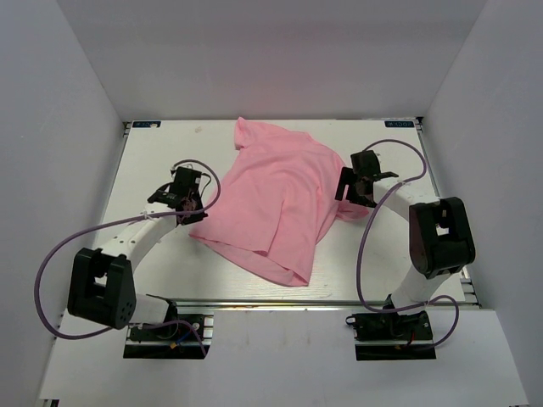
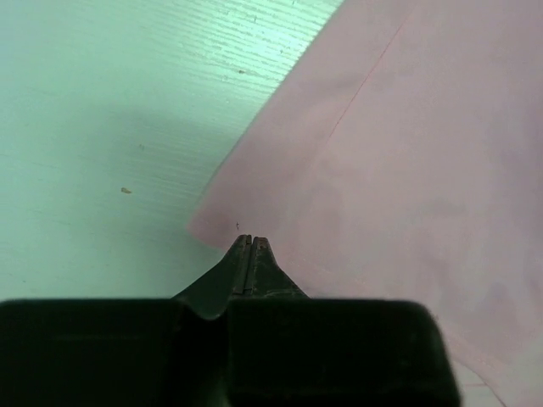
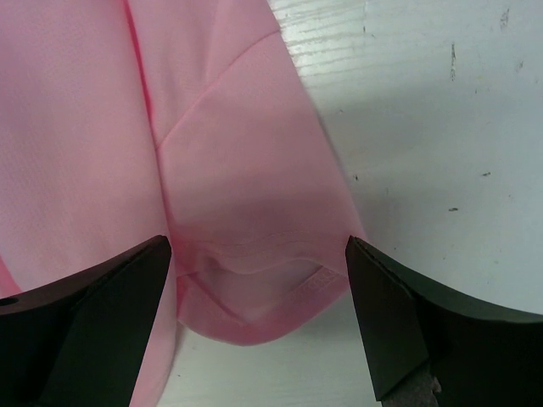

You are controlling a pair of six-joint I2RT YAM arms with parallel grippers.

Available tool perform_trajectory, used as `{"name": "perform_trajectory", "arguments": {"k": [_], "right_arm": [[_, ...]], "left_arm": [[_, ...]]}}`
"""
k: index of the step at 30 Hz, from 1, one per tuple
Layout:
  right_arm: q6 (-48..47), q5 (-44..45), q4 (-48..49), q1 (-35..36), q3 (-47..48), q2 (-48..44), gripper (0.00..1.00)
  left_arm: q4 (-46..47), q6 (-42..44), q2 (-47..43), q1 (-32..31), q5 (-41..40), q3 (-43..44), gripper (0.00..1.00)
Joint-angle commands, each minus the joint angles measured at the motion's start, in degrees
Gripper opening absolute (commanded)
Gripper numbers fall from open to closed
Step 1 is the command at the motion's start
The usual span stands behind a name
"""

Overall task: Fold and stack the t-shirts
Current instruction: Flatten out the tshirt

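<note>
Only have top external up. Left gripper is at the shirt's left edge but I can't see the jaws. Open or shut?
Observer: On the left wrist view the left gripper is shut, tips at a corner of the t-shirt. I can't tell whether fabric is pinched.
Operator: Right one?
Observer: On its wrist view the right gripper is open, fingers on either side of a sleeve.
Operator: Sleeve lifted?
Observer: No, it lies flat on the table, cuff opening toward the camera.
</note>
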Motion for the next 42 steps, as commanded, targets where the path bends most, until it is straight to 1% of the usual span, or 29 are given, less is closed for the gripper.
{"name": "perform_trajectory", "arguments": {"k": [1,3,4,5,6,11,13,14,16,17,18,19,23,28,31,33,36,37,40,41,42], "right_arm": [[1.2,0.1,-0.3,-0.6,-0.5,0.1,0.9],[1.3,-1.0,-0.4,-0.6,-0.4,0.4,0.9],[1.2,-1.3,-0.3,-0.7,-0.3,0.7,0.9],[1.1,-2.0,-0.4,-0.7,-0.2,1.1,0.9],[1.0,-2.1,-0.4,-0.8,-0.1,1.1,0.9],[0.9,-1.9,-0.4,-0.8,-0.4,1.0,0.9],[1.1,-1.8,-0.4,-0.8,-0.3,1.3,0.9],[1.1,-1.8,-0.4,-0.9,-0.3,1.4,0.9],[0.9,-2.0,-0.4,-0.9,-0.2,1.8,0.9],[1.1,-2.1,-0.4,-0.8,-0.1,1.8,0.9],[0.8,-2.1,-0.3,-0.9,0.0,1.9,0.9],[1.1,-2.1,-0.3,-0.8,-0.1,2.1,0.9],[0.9,-2.0,-0.5,-0.9,-0.1,2.1,0.9],[1.1,-1.9,-0.5,-1.0,0.0,2.5,0.9],[0.8,-1.7,-0.5,-1.2,-0.1,2.4,0.9],[1.1,-1.6,-0.5,-1.2,-0.2,2.0,0.9],[1.0,-1.4,-0.6,-1.1,-0.2,1.8,0.9],[1.0,-1.5,-0.4,-1.1,0.0,1.8,0.9],[1.1,-1.6,-0.6,-1.2,-0.2,2.0,0.9],[1.2,-1.8,-0.5,-1.3,-0.2,1.9,0.9],[0.9,-1.7,-0.7,-1.4,-0.2,1.9,0.9]], "left_arm": [[-2.1,0.1,0.5,0.3,-1.2,1.3,0.1],[-2.8,0.2,2.1,0.3,1.5,2.6,0.59],[-2.8,0.8,3.0,-0.4,1.6,2.6,0.9],[-2.8,1.3,3.8,-0.4,3.3,3.1,0.94],[-2.8,1.3,4.8,-0.4,4.2,3.1,0.96],[-0.3,2.0,4.8,-0.4,6.9,0.2,0.96],[0.3,2.0,6.3,-0.4,6.9,-0.4,0.95],[-0.4,2.0,6.9,-0.4,6.0,-0.4,0.91],[-0.4,2.0,8.1,-0.4,5.4,0.1,0.88],[-0.4,2.0,8.1,-0.4,4.7,0.1,0.88],[-0.4,2.0,8.8,-0.4,4.7,0.1,0.84],[-0.4,2.0,8.8,-0.4,4.7,0.1,0.84],[-0.4,2.0,9.9,-0.4,4.2,0.1,0.76],[0.8,2.7,11.2,-0.4,4.2,0.1,0.58],[0.8,2.7,11.7,-0.4,4.2,-0.4,0.55],[0.8,2.7,11.7,-0.4,4.2,-0.4,0.55],[0.8,3.2,11.7,-0.4,4.7,-1.0,0.5],[1.4,3.2,11.2,-0.4,4.7,-1.0,0.42],[0.8,3.2,11.2,-0.4,4.7,-1.0,0.29],[0.8,3.2,11.2,-0.4,4.7,-1.0,0.23],[0.8,3.2,11.2,-0.4,4.7,-0.5,0.19]]}}
